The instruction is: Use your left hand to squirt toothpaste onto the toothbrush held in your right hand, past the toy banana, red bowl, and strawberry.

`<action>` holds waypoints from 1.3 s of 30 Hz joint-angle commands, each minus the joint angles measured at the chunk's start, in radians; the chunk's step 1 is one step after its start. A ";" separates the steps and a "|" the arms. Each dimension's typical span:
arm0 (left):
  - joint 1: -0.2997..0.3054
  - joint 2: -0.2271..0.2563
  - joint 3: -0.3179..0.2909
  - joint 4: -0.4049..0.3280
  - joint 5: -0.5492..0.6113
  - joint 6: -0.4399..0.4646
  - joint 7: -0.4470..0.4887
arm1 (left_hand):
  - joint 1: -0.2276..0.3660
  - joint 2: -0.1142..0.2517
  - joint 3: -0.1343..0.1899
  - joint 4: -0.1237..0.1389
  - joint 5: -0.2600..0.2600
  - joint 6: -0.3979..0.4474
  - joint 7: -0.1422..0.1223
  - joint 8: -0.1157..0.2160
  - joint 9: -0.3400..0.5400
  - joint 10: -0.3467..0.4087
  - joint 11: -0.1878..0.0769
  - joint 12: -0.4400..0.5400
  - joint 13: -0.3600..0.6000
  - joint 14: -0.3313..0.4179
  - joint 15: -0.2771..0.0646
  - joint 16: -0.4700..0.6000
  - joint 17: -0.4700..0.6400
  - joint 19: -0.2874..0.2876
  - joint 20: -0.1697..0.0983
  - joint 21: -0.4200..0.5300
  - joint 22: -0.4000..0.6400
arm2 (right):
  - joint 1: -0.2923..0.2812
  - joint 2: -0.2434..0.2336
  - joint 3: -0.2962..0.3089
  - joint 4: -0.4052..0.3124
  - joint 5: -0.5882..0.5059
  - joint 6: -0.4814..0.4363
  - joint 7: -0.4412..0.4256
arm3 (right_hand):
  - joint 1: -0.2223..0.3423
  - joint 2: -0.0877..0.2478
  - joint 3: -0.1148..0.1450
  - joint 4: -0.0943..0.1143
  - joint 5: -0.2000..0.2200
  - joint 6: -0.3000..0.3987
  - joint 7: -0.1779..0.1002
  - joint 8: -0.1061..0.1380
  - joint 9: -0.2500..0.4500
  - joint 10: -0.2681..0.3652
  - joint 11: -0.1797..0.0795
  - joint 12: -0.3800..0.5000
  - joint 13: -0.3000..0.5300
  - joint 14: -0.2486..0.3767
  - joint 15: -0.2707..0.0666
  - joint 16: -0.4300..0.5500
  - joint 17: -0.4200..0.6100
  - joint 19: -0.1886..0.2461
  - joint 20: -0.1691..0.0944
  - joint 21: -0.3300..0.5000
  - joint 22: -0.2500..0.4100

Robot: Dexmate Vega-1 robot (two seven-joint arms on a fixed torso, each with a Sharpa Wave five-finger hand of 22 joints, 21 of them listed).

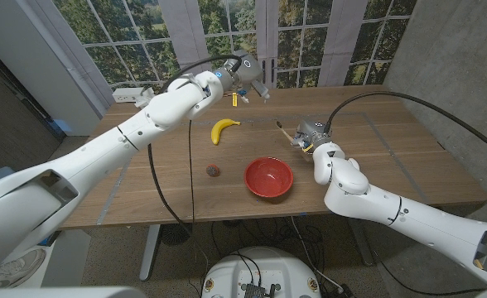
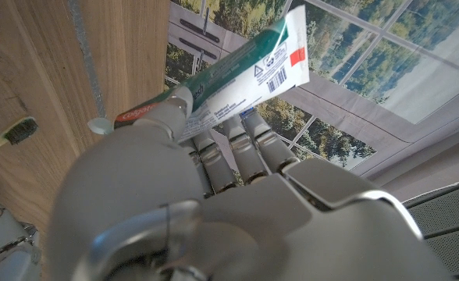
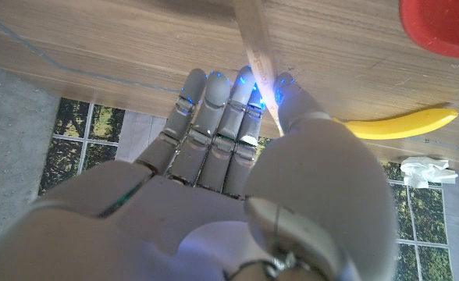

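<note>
Left hand [image 1: 245, 73]: raised above the far edge of the tabletop [image 1: 392, 149], about midway along it. A toothpaste tube [image 2: 229, 74] is gripped between thumb and fingers, which are curled around its lower body; the white-and-green tube with a red patch and a barcode is seen in the left wrist view, its capped end directed toward the wood.

Right hand [image 1: 310, 136]: held over the middle of the tabletop, right of centre. A toothbrush [image 3: 257, 55] with a pale wooden handle is clasped between thumb and closed fingers; in the left wrist view its dark bristle head [image 2: 20, 129] is seen over the wood, apart from the tube's tip.

Toy banana [image 1: 223, 128]: yellow, lying on the tabletop left of both hands, nearer the far edge.

Red bowl [image 1: 268, 177]: standing upright toward the near edge, just beside the right hand's forearm. Nothing lies inside.

Strawberry [image 1: 214, 170]: small and dark red, lying left of the bowl, apart from it.

White power strip [image 1: 130, 95]: lying at the far left corner.
</note>
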 commanded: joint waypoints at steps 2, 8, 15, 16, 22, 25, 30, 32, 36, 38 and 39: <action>-0.038 -0.002 0.008 -0.030 0.017 -0.110 -0.067 | 0.010 -0.004 -0.007 -0.001 0.004 0.004 -0.008 -0.001 0.005 0.002 -0.007 -0.004 0.003 -0.002 -0.176 -0.002 0.004 -0.002 -0.014 0.004 0.003 | 0.129 0.015 -0.115 0.003 -0.048 -0.124 0.115 | 0.029 0.039 0.016 0.008 0.008 0.011 0.000 0.002 0.005 0.057 -0.047 0.002 0.005 0.011 -0.088 0.007 0.003 0.003 -0.012 0.012 0.000; -0.043 -0.009 0.011 -0.044 0.031 -0.135 -0.091 | 0.012 -0.006 -0.010 -0.001 0.004 0.004 -0.012 -0.002 0.005 0.003 -0.007 -0.004 0.004 -0.003 -0.176 -0.004 0.004 -0.002 -0.015 0.005 0.003 | 0.197 0.017 -0.181 -0.008 -0.048 -0.195 0.155 | 0.030 0.039 0.015 0.008 0.008 0.008 0.003 0.002 0.010 0.059 -0.046 0.002 0.008 0.014 -0.086 0.013 0.004 0.001 -0.012 0.019 0.000; -0.047 -0.014 0.009 -0.062 0.041 -0.160 -0.120 | 0.015 -0.006 -0.013 -0.001 0.004 0.008 -0.014 -0.002 0.005 0.007 -0.007 -0.003 0.006 -0.004 -0.177 -0.005 0.004 -0.004 -0.016 0.005 0.003 | 0.242 0.004 -0.215 -0.031 -0.008 -0.224 0.152 | 0.030 0.037 0.015 0.008 0.009 0.009 0.004 0.002 0.012 0.060 -0.043 0.003 0.011 0.012 -0.086 0.015 0.005 0.002 -0.010 0.025 -0.001; -0.048 -0.014 0.010 -0.063 0.044 -0.164 -0.122 | 0.016 -0.006 -0.013 0.000 0.004 0.007 -0.013 -0.002 0.005 0.008 -0.008 -0.003 0.006 -0.004 -0.177 -0.005 0.004 -0.005 -0.016 0.005 0.003 | 0.247 0.003 -0.220 -0.033 -0.004 -0.227 0.148 | 0.031 0.038 0.015 0.008 0.009 0.008 0.005 0.001 0.012 0.059 -0.044 0.003 0.012 0.012 -0.086 0.016 0.004 0.002 -0.010 0.026 -0.001; -0.057 -0.010 0.030 -0.067 0.114 -0.184 -0.112 | 0.019 -0.006 -0.016 0.000 0.004 0.007 -0.015 -0.003 0.005 0.013 -0.008 -0.002 0.008 -0.005 -0.176 -0.007 0.005 -0.007 -0.016 0.006 0.002 | 0.263 -0.007 -0.232 -0.054 0.030 -0.228 0.116 | 0.032 0.038 0.016 0.008 0.010 0.008 0.005 0.000 0.013 0.059 -0.043 0.002 0.011 0.010 -0.087 0.018 0.005 0.000 -0.010 0.030 -0.001; -0.062 -0.009 0.042 -0.064 0.156 -0.192 -0.095 | 0.021 -0.006 -0.017 0.000 0.004 0.008 -0.015 -0.003 0.005 0.014 -0.008 -0.002 0.009 -0.005 -0.177 -0.007 0.005 -0.009 -0.016 0.006 0.002 | 0.265 -0.013 -0.231 -0.066 0.048 -0.221 0.098 | 0.032 0.039 0.016 0.008 0.010 0.008 0.005 -0.001 0.013 0.060 -0.041 0.001 0.010 0.011 -0.086 0.019 0.004 -0.001 -0.009 0.033 -0.002; -0.074 -0.007 0.059 -0.057 0.210 -0.206 -0.064 | 0.023 -0.004 -0.018 0.000 0.005 0.007 -0.017 -0.004 0.005 0.015 -0.009 -0.002 0.010 -0.006 -0.177 -0.008 0.005 -0.012 -0.017 0.005 0.002 | 0.269 -0.019 -0.224 -0.089 0.080 -0.222 0.078 | 0.033 0.039 0.017 0.008 0.010 0.009 0.005 -0.001 0.014 0.060 -0.042 0.000 0.011 0.010 -0.086 0.020 0.004 -0.001 -0.009 0.037 -0.002; -0.079 -0.007 0.063 -0.054 0.222 -0.212 -0.055 | 0.024 -0.004 -0.018 0.001 0.005 0.010 -0.018 -0.003 0.006 0.016 -0.009 -0.002 0.011 -0.006 -0.177 -0.009 0.005 -0.012 -0.018 0.006 0.002 | 0.281 -0.020 -0.234 -0.093 0.088 -0.230 0.075 | 0.033 0.038 0.016 0.008 0.010 0.008 0.005 -0.001 0.015 0.060 -0.044 0.000 0.013 0.009 -0.086 0.021 0.004 -0.002 -0.009 0.039 -0.002; -0.086 -0.010 0.065 -0.048 0.220 -0.224 -0.047 | 0.027 -0.001 -0.019 0.001 0.005 0.019 -0.022 0.000 0.006 0.021 -0.008 0.000 0.012 -0.007 -0.177 -0.010 0.006 -0.015 -0.018 0.006 0.002 | 0.306 -0.025 -0.241 -0.104 0.125 -0.243 0.084 | 0.032 0.038 0.017 0.009 0.011 0.008 0.007 -0.002 0.015 0.058 -0.043 0.000 0.015 0.008 -0.086 0.022 0.004 -0.004 -0.009 0.041 -0.003; -0.088 -0.011 0.066 -0.045 0.218 -0.228 -0.043 | 0.028 -0.001 -0.019 0.001 0.005 0.020 -0.024 0.000 0.006 0.022 -0.009 0.000 0.013 -0.007 -0.177 -0.011 0.006 -0.015 -0.019 0.006 0.002 | 0.327 -0.027 -0.248 -0.113 0.150 -0.255 0.098 | 0.033 0.038 0.017 0.008 0.011 0.009 0.006 -0.002 0.016 0.060 -0.043 -0.001 0.013 0.008 -0.086 0.023 0.004 -0.004 -0.009 0.042 -0.003; -0.090 -0.012 0.066 -0.043 0.215 -0.231 -0.045 | 0.029 -0.001 -0.019 0.001 0.005 0.021 -0.025 0.000 0.006 0.023 -0.009 0.000 0.013 -0.007 -0.177 -0.011 0.006 -0.016 -0.019 0.006 0.002 | 0.338 -0.027 -0.253 -0.118 0.163 -0.264 0.103 | 0.033 0.038 0.017 0.009 0.011 0.008 0.007 -0.002 0.016 0.059 -0.041 0.000 0.014 0.008 -0.086 0.023 0.004 -0.005 -0.009 0.043 -0.003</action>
